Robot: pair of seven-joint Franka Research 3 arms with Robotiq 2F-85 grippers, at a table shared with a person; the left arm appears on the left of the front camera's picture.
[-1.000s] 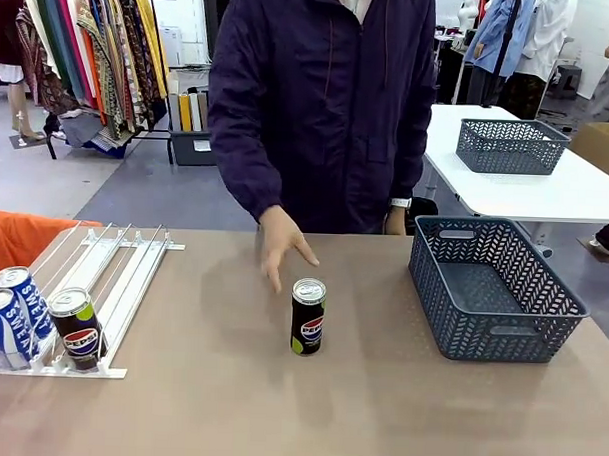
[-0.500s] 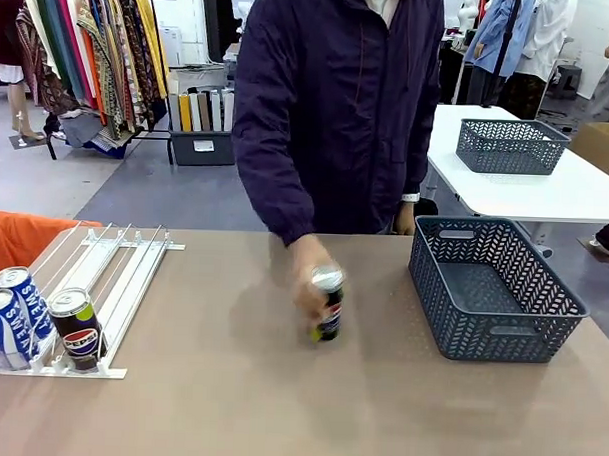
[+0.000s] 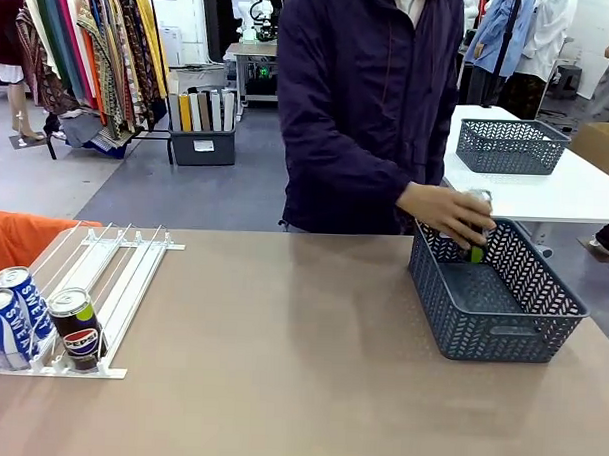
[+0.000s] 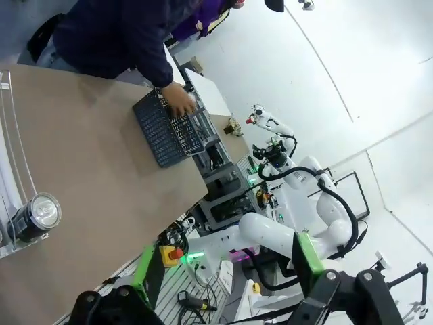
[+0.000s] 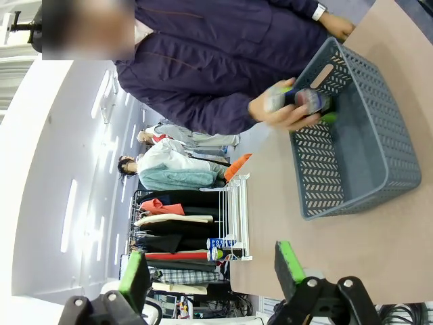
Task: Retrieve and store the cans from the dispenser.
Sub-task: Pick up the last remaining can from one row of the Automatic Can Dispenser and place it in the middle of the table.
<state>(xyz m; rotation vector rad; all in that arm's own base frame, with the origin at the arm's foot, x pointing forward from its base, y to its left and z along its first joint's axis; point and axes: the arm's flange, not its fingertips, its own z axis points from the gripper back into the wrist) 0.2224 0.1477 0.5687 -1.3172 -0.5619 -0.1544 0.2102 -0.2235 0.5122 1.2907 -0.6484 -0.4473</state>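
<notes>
The left end effector point(image 4: 226, 264) and right end effector point(image 5: 211, 267) hang with jaws spread wide, gripping nothing.

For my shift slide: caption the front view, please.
Person's hand holds a can over the grey basket; three cans wait at the white dispenser's near end.

Person's hand point(image 3: 440, 211) holds blurred can point(image 3: 477, 254), probably black with green base, over far-left corner of grey basket point(image 3: 501, 330), right side of table point(image 3: 279, 387). Left: white dispenser point(image 3: 113, 271), two blue cans point(image 3: 22, 298) and Pepsi can point(image 3: 78, 327) at near end.
</notes>
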